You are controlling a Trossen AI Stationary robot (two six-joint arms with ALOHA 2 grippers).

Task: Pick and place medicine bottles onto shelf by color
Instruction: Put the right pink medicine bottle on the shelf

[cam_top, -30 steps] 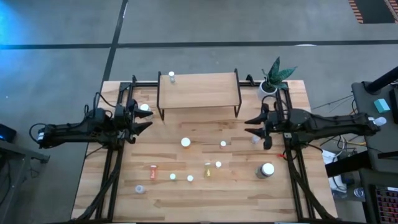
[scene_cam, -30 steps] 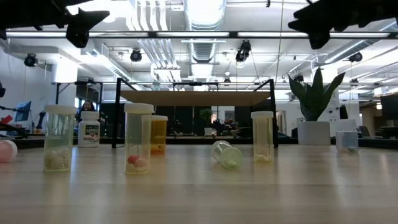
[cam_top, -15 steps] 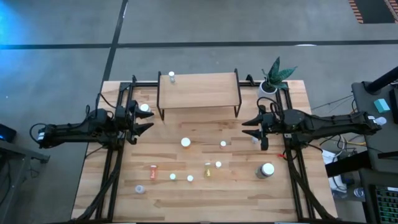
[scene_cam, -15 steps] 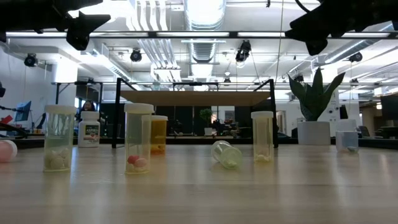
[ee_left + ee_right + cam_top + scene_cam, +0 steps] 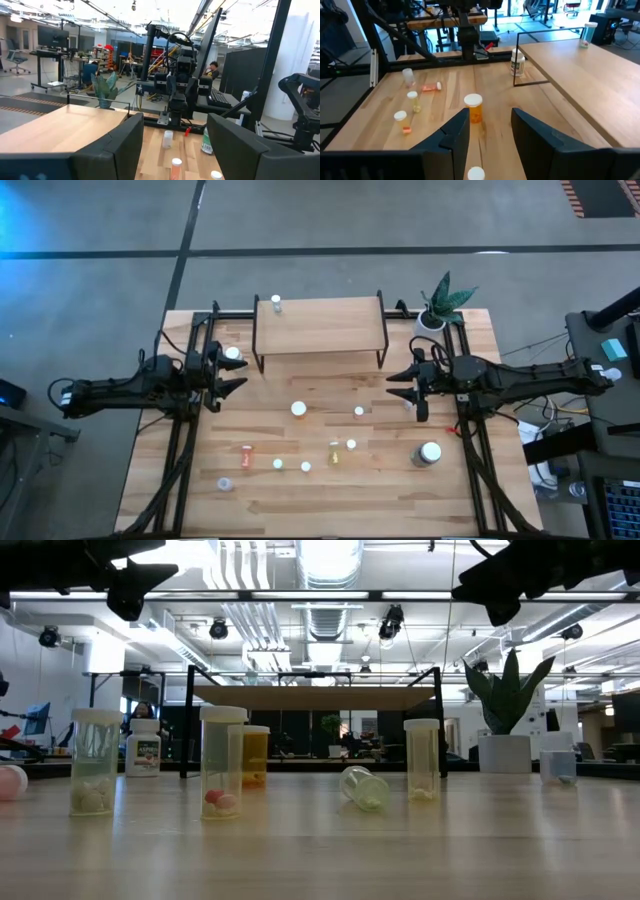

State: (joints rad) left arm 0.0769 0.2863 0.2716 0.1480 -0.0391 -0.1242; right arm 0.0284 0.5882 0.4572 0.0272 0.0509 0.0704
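Note:
The shelf [image 5: 320, 328] stands at the table's far middle on black legs, with one white-capped bottle [image 5: 276, 304] on its left end. The medicine bottles are spread over the table in front of it: an orange one [image 5: 298, 409] [image 5: 474, 107], a white one [image 5: 232, 353] by the shelf's left leg, a larger one [image 5: 430, 452] at the near right, and several small ones [image 5: 306, 466]. Most stand upright; a red one and a yellow one lie on their sides. My left gripper [image 5: 240, 375] [image 5: 175, 145] hovers open at the left, and my right gripper [image 5: 393, 383] [image 5: 490, 130] hovers open at the right. Both are level, well above the table, and have nothing between their fingers.
A white pot with a green plant [image 5: 440, 305] stands at the far right corner beside the shelf. Black frame rails [image 5: 180, 440] run along both side edges of the table. Bare wood lies between the shelf's front and the bottles.
My right gripper has edged a little toward the table's left, staying level and open. The bottles and my left gripper have kept still.

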